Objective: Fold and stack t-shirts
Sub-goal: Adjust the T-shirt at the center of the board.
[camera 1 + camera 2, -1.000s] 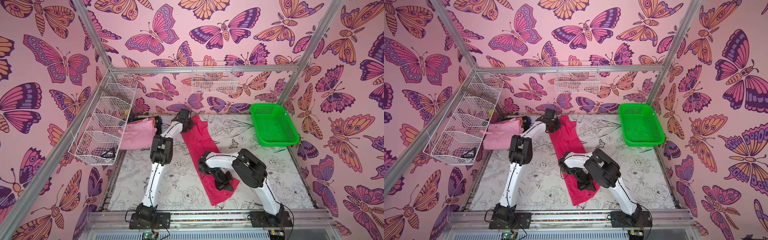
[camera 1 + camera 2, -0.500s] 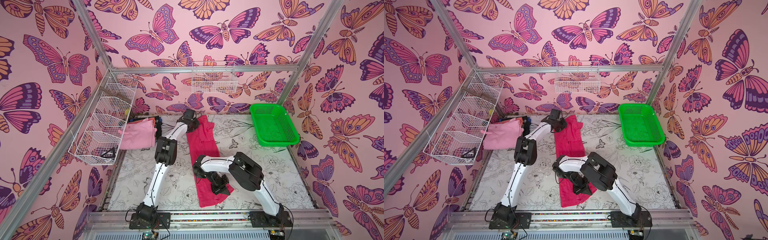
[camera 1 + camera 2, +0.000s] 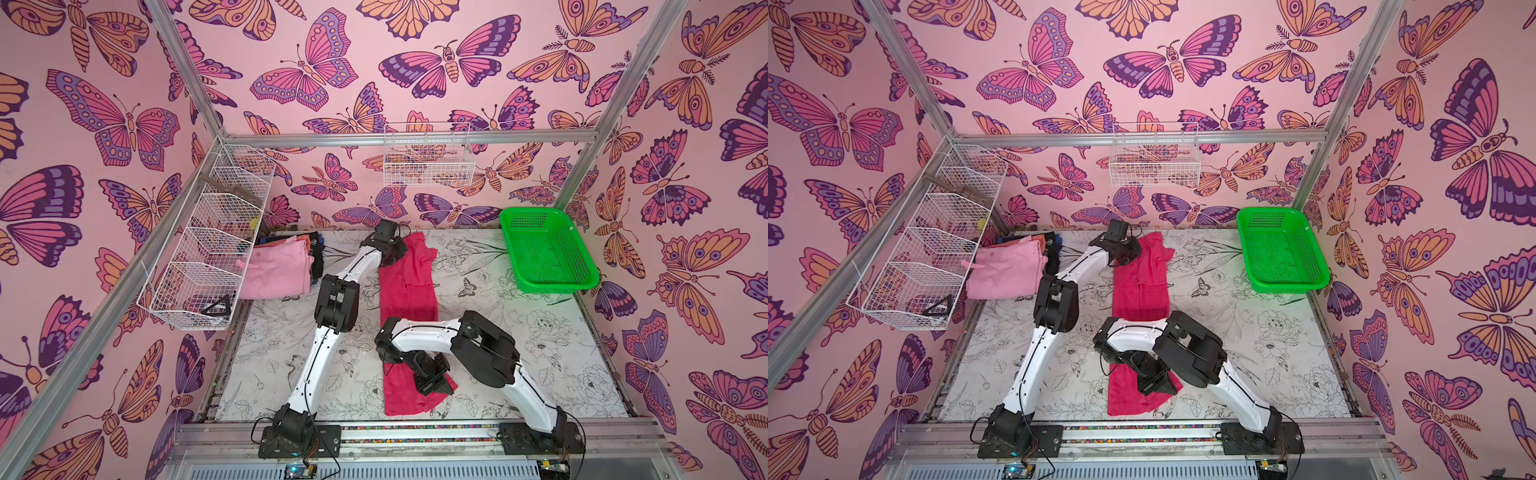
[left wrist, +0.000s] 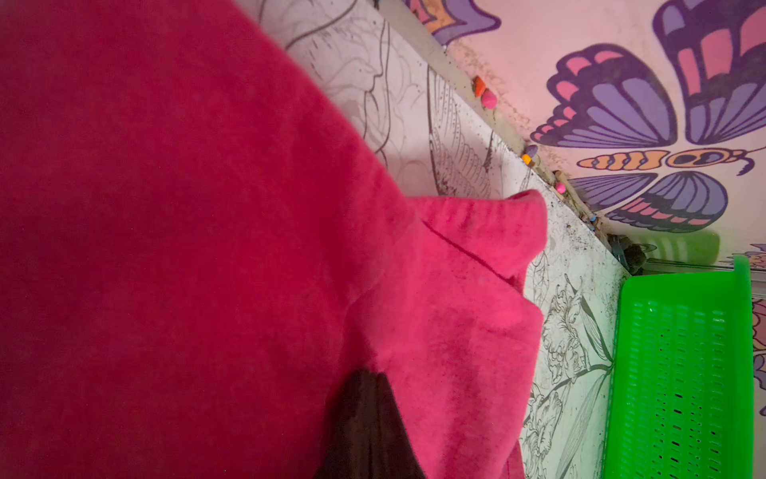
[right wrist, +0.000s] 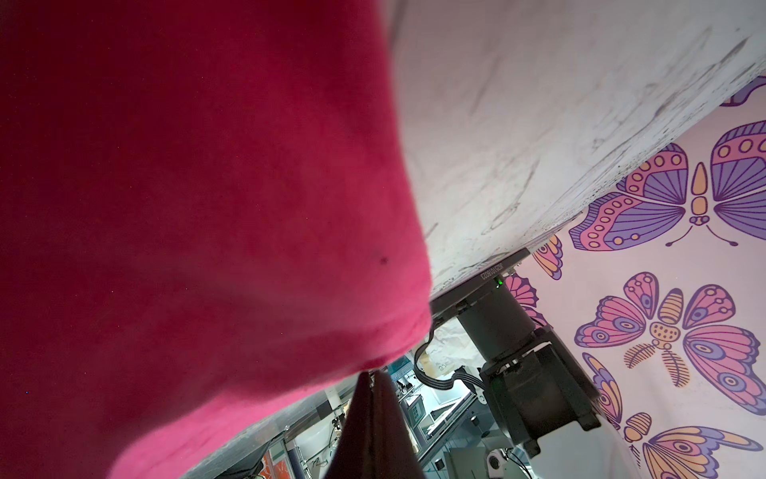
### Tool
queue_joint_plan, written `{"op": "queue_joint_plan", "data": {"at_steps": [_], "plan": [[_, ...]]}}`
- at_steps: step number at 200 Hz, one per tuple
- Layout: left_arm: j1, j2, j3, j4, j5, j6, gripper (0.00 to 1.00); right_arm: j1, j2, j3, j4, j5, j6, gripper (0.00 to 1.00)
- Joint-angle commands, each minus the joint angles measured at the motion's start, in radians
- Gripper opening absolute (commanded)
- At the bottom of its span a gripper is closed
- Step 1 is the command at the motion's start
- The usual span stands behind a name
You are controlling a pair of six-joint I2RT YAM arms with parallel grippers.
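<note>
A crimson t-shirt lies as a long narrow strip down the middle of the table, from the back wall to the front edge. My left gripper is at its far end, and in the left wrist view the gripper is shut, with the crimson cloth bunched around its tips. My right gripper sits at the near end. Its shut tips pinch the hem of the crimson cloth. A folded light pink t-shirt tops a stack at the back left.
Orange and dark shirts show under the pink one. A green mesh basket stands at the back right. White wire baskets hang on the left wall, and a small wire basket on the back wall.
The right gripper has dragged the shirt's near end to the left. The strip lay slanted toward the front right and now runs straight. The left gripper shifted slightly right at the far end.
</note>
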Motion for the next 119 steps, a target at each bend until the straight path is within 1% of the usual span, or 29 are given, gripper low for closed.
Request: {"op": "queue_joint_plan", "data": {"at_steps": [1, 119], "plan": [[-0.037, 0.093, -0.020, -0.139, 0.050, -0.006, 0.00, 0.028, 0.070, 0.008, 0.067, -0.083, -0.100, 0.00], [-0.055, 0.107, 0.004, -0.139, 0.063, -0.017, 0.00, 0.046, 0.088, 0.046, 0.047, -0.090, -0.107, 0.00]]}}
